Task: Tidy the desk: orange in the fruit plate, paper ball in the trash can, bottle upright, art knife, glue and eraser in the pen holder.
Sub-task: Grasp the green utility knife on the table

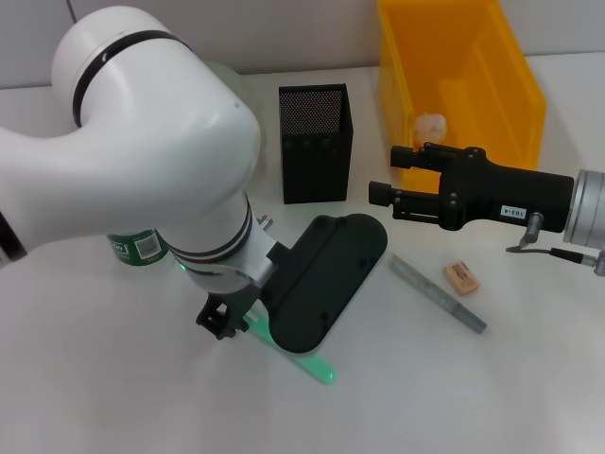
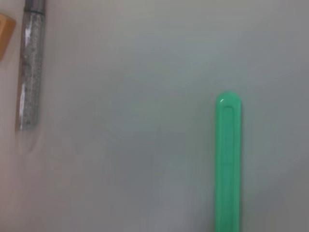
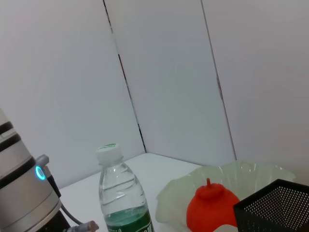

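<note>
Table [image 1: 529, 397], white, carrying the following.

1. Left claw [image 1: 219, 320]: low over the table at 7 o'clock of the pen holder, directly above the green art knife [image 1: 312, 364]. Whether it is released or clenched, I cannot tell. Placement suggests the knife is the next pick.
2. Art knife: flat on the table, not gripped; its rounded tip shows free in the left wrist view [image 2: 228, 159].
3. Glue [image 1: 437, 293]: grey stick, flat, at 4 o'clock of the holder.
4. Eraser [image 1: 461, 277]: just beside the glue, apart from it.
5. Pen holder [image 1: 315, 142]: black mesh, upright; contents not visible.
6. Right claw [image 1: 380, 200]: hovering at 3 o'clock of the holder, released, holding nothing.
7. Trash can [image 1: 510, 85]: yellow, paper ball [image 1: 430, 124] inside.
8. Bottle [image 3: 121, 200]: upright.
9. Orange [image 3: 212, 205]: in the fruit plate [image 3: 260, 171].
</note>
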